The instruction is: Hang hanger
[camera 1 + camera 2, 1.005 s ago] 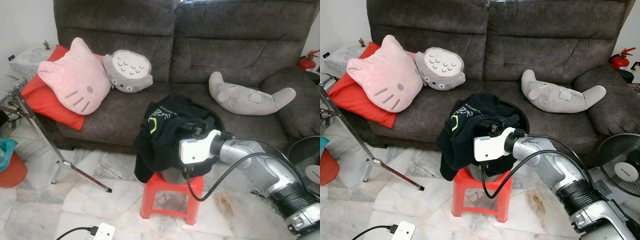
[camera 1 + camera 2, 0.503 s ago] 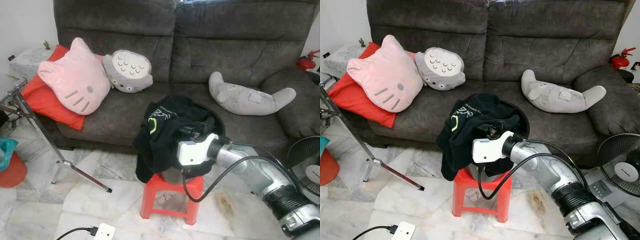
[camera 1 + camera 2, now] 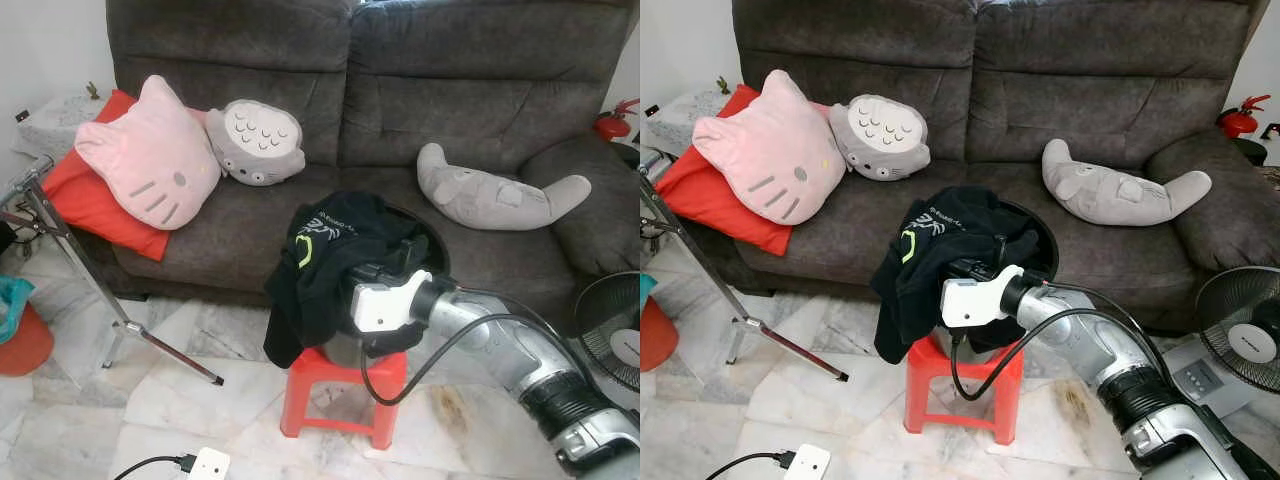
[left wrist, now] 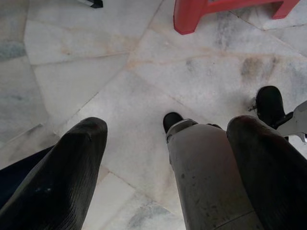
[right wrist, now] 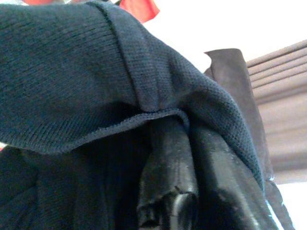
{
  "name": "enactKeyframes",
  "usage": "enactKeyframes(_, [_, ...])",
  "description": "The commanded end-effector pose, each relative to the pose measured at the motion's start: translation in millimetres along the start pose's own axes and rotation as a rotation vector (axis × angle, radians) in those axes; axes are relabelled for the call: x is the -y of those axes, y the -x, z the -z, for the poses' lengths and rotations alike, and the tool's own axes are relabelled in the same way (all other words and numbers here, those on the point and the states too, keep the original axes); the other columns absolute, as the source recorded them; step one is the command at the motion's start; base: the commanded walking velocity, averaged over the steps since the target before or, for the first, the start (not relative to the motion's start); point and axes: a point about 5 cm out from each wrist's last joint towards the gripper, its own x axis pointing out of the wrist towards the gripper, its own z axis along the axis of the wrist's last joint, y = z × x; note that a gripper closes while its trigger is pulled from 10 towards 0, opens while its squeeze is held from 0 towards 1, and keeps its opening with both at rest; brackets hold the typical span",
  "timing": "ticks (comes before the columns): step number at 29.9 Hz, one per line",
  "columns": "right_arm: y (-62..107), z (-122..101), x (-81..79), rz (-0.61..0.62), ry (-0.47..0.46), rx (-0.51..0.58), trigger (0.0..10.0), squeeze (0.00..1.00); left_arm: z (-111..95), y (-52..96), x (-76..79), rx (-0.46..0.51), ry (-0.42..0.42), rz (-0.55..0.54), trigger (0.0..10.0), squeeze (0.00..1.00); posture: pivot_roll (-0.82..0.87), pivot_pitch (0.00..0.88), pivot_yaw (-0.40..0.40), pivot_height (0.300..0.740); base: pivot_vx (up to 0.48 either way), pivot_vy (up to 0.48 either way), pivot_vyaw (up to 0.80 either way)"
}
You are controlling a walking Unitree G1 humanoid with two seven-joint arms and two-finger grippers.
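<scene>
Zero hanging done, I'd say. My left gripper [image 4: 165,158] idles open over the floor. Right gripper [image 5: 192,182], arm stretched forward, is closed on the black garment [image 3: 330,250] heaped on the red stool [image 3: 340,395]; can't spot a hanger. Clothes rack [image 3: 60,240] stands well apart, left.

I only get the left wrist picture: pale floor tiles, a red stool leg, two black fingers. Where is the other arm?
Observer: The right gripper is reaching into the black garment heaped over a dark bin on the red stool.
Operator: Has it got hold of the cloth?
Observer: Yes; in the right wrist view its fingers are pressed together with knitted fabric folded over them.
Operator: What is behind the stool?
Observer: A grey sofa with a pink cat cushion and a grey crescent plush.
</scene>
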Motion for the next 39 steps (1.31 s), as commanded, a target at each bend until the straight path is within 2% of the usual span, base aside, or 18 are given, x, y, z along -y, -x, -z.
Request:
enactKeyframes(1, [0.2,3,13.9,0.06,-0.023,-0.02,0.0,0.0,3,0.9,-1.5,-0.004,-0.009,0.004,10.0,0.0,-0.05,0.0,-0.009,0.74,0.0,0.0,0.0])
enactKeyframes(7, [2.6,13,37.9,0.18,-0.099,-0.118,0.0,0.0,1,0.5,-2.6,0.0,-0.013,0.005,10.0,0.0,-0.05,0.0,-0.002,0.74,0.0,0.0,0.0])
enactKeyframes(8, [3.6,18,48.2,0.211,-0.121,-0.167,0.0,0.0,0,0.3,-2.7,0.001,-0.014,0.005,10.0,0.0,-0.05,0.0,-0.002,0.74,0.0,0.0,0.0])
enactKeyframes(9, [3.6,18,48.2,0.211,-0.121,-0.167,0.0,0.0,0,0.3,-2.7,0.001,-0.014,0.005,10.0,0.0,-0.05,0.0,-0.002,0.74,0.0,0.0,0.0])
enactKeyframes(12, [7.6,31,74.0,0.307,-0.226,-0.284,0.0,0.0,0,0.2,-2.3,0.001,-0.017,0.006,10.0,0.0,-0.06,0.0,0.003,0.74,0.0,0.0,0.0])
enactKeyframes(13, [8.0,31,80.3,0.336,-0.247,-0.284,0.0,0.0,0,0.1,-2.2,0.002,-0.017,0.007,10.0,0.0,-0.06,0.0,0.003,0.74,0.0,0.0,0.0])
enactKeyframes(14, [7.8,29,89.1,0.366,-0.32,-0.259,0.0,0.0,0,0.1,-1.8,0.001,-0.018,0.008,10.0,0.0,-0.06,0.0,0.003,0.74,0.0,0.0,0.0])
enactKeyframes(16, [6.8,27,93.8,0.374,-0.38,-0.238,0.0,0.0,0,0.0,-1.5,0.002,-0.017,0.008,10.0,0.0,-0.06,0.0,0.002,0.74,0.0,0.0,0.0])
enactKeyframes(17, [6.5,27,102.0,0.43,-0.448,-0.228,0.0,0.0,-1,-0.3,-0.7,0.002,-0.017,0.009,10.0,0.0,-0.06,0.0,0.002,0.74,0.0,0.0,0.0])
enactKeyframes(18, [6.5,27,102.0,0.43,-0.448,-0.228,0.0,0.0,-1,-0.3,-0.7,0.002,-0.017,0.009,10.0,0.0,-0.06,0.0,0.002,0.74,0.0,0.0,0.0])
enactKeyframes(22, [5.9,20,119.1,0.506,-0.615,-0.145,0.0,0.0,-3,-0.8,1.7,0.006,-0.016,0.013,10.0,0.0,-0.06,0.0,0.002,0.74,0.0,0.0,0.0])
enactKeyframes(24, [5.9,18,125.0,0.506,-0.67,-0.139,0.0,0.0,-3,-1.0,2.4,0.007,-0.016,0.014,10.0,0.0,-0.06,0.0,0.002,0.74,0.0,0.0,0.0])
enactKeyframes(29, [6.7,13,141.8,0.514,-0.657,-0.132,0.0,0.0,-4,-1.2,2.0,0.008,-0.019,0.015,10.0,0.0,-0.07,0.0,0.011,0.74,0.0,0.0,0.0])
enactKeyframes(30, [9.9,14,153.0,0.532,-0.638,-0.139,0.0,0.0,-4,-1.2,1.4,0.009,-0.02,0.013,10.0,0.0,-0.07,0.0,0.011,0.74,0.0,0.0,0.0])
enactKeyframes(34, [17.6,16,174.6,0.602,-0.627,-0.137,0.0,0.0,-5,-1.4,-0.4,0.011,-0.018,0.009,10.0,0.0,-0.07,0.0,0.016,0.74,0.0,0.0,0.0])
enactKeyframes(35, [21.7,13,188.6,0.651,-0.63,-0.121,0.0,0.0,-6,-1.6,-1.1,0.012,-0.02,0.01,10.0,0.0,-0.08,0.0,0.019,0.74,0.0,0.0,0.0])
enactKeyframes(37, [23.8,10,196.4,0.68,-0.619,-0.114,0.0,0.0,-6,-1.7,-1.3,0.013,-0.021,0.011,10.0,0.0,-0.08,0.0,0.019,0.74,0.0,0.0,0.0])
enactKeyframes(39, [26.3,1,211.5,0.747,-0.597,-0.072,0.0,0.0,-7,-2.0,-1.4,0.014,-0.021,0.011,10.0,0.0,-0.08,0.0,0.022,0.74,0.0,0.0,0.0])
